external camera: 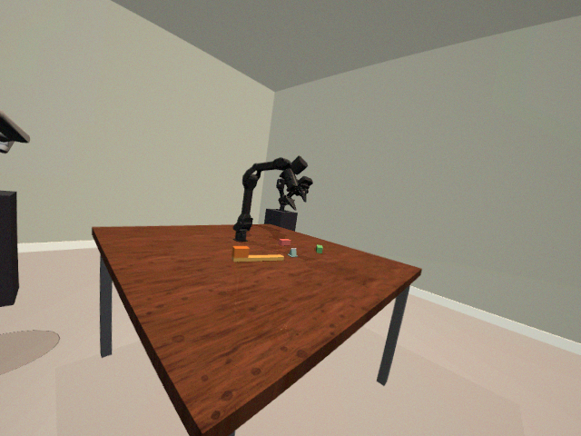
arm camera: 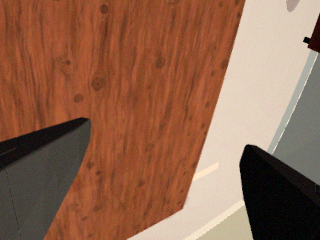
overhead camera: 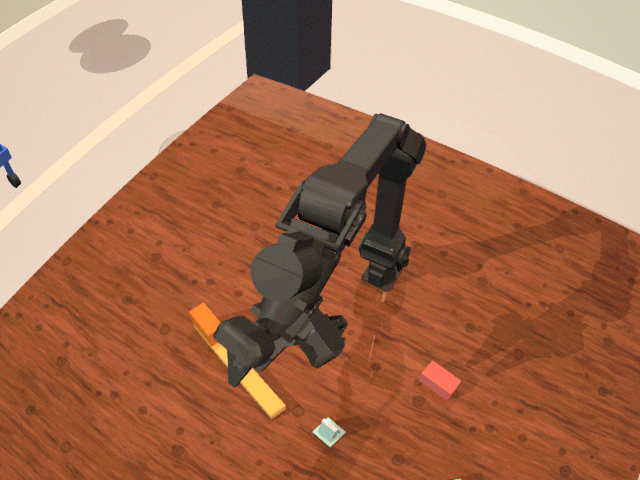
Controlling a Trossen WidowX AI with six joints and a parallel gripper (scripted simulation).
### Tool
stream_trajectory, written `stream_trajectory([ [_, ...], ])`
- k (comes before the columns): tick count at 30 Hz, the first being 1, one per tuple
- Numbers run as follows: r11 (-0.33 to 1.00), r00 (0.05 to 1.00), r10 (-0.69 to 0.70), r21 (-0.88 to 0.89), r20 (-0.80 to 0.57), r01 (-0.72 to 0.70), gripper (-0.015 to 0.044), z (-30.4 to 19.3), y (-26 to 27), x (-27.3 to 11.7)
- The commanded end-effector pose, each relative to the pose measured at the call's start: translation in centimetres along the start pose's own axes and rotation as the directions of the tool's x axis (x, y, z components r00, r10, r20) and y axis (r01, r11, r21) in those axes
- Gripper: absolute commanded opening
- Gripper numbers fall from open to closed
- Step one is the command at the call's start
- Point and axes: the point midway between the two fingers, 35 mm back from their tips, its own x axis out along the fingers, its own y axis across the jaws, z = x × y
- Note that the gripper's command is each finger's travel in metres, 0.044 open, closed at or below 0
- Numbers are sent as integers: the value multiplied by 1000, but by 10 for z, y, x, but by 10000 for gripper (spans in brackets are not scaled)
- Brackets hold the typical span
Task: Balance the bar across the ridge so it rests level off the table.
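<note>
The bar (external camera: 265,257) lies flat on the table (external camera: 262,319), one end under the orange block (external camera: 241,251). Behind it sit a pale ridge piece (external camera: 293,252), a green cube (external camera: 320,248) and a pink block (external camera: 284,242). The gripper (external camera: 300,195) hangs high above, fingers spread, holding nothing.

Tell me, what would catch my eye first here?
The dark robot arm arching up from the wooden table, its open hand high in the air and holding nothing. Below it on the table lies a yellow bar with an orange block at one end, near small pink, pale blue and green pieces.
</note>
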Motion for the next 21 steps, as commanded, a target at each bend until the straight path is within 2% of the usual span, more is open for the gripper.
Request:
stream_trajectory([
  [1, 996, 996, 92, 14, -12, -92, 315, -15, 17, 17],
  [11, 942, 944, 328, 75, -21, -326, 315, -57, 64, 49],
  [21, 830, 843, 537, 160, 26, -534, 315, -96, 114, 66],
])
